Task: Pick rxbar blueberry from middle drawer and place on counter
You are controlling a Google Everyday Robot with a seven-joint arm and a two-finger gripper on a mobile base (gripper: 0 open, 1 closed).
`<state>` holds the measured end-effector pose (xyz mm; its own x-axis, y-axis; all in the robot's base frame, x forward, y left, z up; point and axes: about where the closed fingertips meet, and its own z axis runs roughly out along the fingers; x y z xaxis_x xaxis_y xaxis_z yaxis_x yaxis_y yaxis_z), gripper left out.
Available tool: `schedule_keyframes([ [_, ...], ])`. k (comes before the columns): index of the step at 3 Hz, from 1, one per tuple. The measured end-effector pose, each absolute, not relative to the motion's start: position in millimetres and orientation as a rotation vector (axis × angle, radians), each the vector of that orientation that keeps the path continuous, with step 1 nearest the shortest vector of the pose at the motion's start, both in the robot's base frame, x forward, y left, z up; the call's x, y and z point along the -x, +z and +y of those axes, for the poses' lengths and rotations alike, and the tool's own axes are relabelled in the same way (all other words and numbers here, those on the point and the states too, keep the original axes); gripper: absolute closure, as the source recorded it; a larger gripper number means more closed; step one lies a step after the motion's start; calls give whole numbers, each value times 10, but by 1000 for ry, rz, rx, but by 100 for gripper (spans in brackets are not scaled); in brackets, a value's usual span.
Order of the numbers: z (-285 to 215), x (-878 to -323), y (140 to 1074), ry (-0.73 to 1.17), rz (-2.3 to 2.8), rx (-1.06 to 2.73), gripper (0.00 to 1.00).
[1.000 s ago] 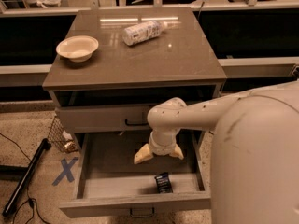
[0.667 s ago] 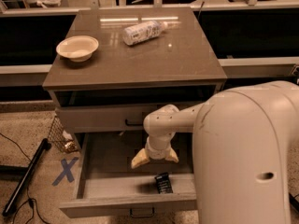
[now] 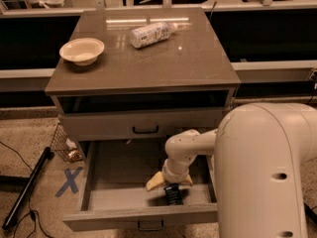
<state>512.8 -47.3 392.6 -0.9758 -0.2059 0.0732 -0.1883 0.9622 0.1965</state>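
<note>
The middle drawer (image 3: 99, 202) is pulled out wide at the bottom of the cabinet. The rxbar blueberry (image 3: 173, 195), a small dark wrapper with pale print, lies on the drawer floor near the front right. My gripper (image 3: 171, 184) reaches down into the drawer directly over the bar. Its pale yellow fingers (image 3: 154, 181) are spread, one on each side of the bar's far end. The counter (image 3: 148, 58) is the glossy grey-brown top above.
A white bottle (image 3: 151, 33) lies on its side at the back of the counter, and a cream bowl (image 3: 81, 50) stands at its left. The shut drawer (image 3: 143, 123) sits above the open one. My white arm (image 3: 262, 172) fills the lower right. A wire basket (image 3: 64, 145) and a black pole (image 3: 27, 187) are on the floor at the left.
My gripper has moved down to sit over the bar. The arm's body fills more of the right side.
</note>
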Motion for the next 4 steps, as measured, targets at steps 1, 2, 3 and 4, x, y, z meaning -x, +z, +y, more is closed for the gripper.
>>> schedule_keyframes([
  [1, -519, -5087, 3762, -314, -3005, -315, 0],
  [2, -522, -5055, 3610, -289, -2982, -327, 0],
  [3, -515, -5011, 3472, -211, -2955, -351, 0],
  [4, -514, -4988, 3407, -147, -2927, -369, 0],
])
